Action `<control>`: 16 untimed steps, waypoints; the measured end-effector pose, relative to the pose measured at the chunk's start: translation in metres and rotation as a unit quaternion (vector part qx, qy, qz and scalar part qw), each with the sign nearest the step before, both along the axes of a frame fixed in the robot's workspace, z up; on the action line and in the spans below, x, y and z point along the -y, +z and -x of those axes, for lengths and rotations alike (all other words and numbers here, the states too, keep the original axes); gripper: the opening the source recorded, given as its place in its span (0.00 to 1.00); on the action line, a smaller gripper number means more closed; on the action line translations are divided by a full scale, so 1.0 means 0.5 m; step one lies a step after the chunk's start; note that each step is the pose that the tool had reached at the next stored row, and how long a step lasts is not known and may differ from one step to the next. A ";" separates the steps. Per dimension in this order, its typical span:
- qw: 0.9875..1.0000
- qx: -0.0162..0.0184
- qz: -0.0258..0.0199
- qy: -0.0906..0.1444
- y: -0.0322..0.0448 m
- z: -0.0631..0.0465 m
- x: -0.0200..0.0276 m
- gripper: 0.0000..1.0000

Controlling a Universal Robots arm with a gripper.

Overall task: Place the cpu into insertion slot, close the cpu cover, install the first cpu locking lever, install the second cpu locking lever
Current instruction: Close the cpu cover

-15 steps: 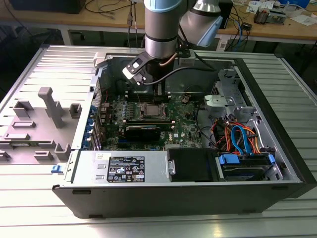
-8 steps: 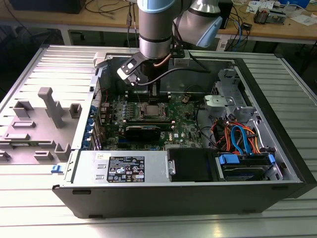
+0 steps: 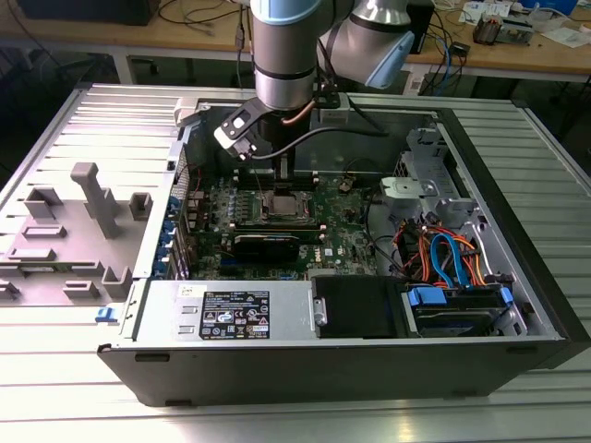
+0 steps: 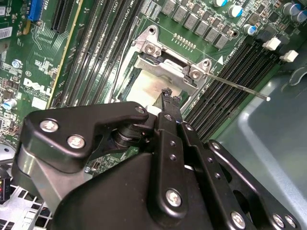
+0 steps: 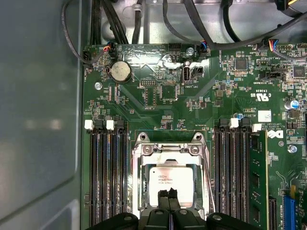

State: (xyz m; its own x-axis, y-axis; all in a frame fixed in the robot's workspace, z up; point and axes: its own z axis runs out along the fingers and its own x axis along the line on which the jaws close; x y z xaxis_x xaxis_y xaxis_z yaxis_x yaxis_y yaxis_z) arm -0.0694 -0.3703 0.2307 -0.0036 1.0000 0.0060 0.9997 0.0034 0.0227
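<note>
**Ribbed metal table [image 3: 65,397] bears an open computer case [image 3: 351,369], with the arm [image 3: 286,55] at the socket**

Pale aluminium slats fill the foreground of the exterior view, and the black, open-sided case lies on them. Just inside its near wall sit a labelled power supply [image 3: 231,314] and, toward the exterior view's right, a blue-handled drive bay [image 3: 452,300] under orange and blue cables. Grey moulded fixtures [image 3: 92,203] stand on the table at the exterior view's left. Further in, the green motherboard [image 3: 346,235] lies flat. The cpu [image 5: 173,178] rests in its socket between banks of black memory slots [image 5: 108,177], with the silvery cpu cover [image 5: 169,154] framing it. The gripper [image 5: 168,194] hangs over the chip, its black fingertips pressed together with nothing between them. Whether they touch the chip cannot be told. In the second wrist view a thin locking lever [image 4: 235,85] juts from the socket corner across the slots. Behind the case, the arm rises before wooden benches [image 3: 517,60] strewn with wires.
</note>
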 end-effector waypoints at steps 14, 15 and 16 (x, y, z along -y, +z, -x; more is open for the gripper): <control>1.000 0.000 0.000 0.008 -0.011 0.027 0.0052 0.11; 1.000 0.000 0.000 0.008 -0.012 0.030 0.0055 0.11; 1.000 0.000 0.000 0.009 -0.014 0.033 0.0058 0.11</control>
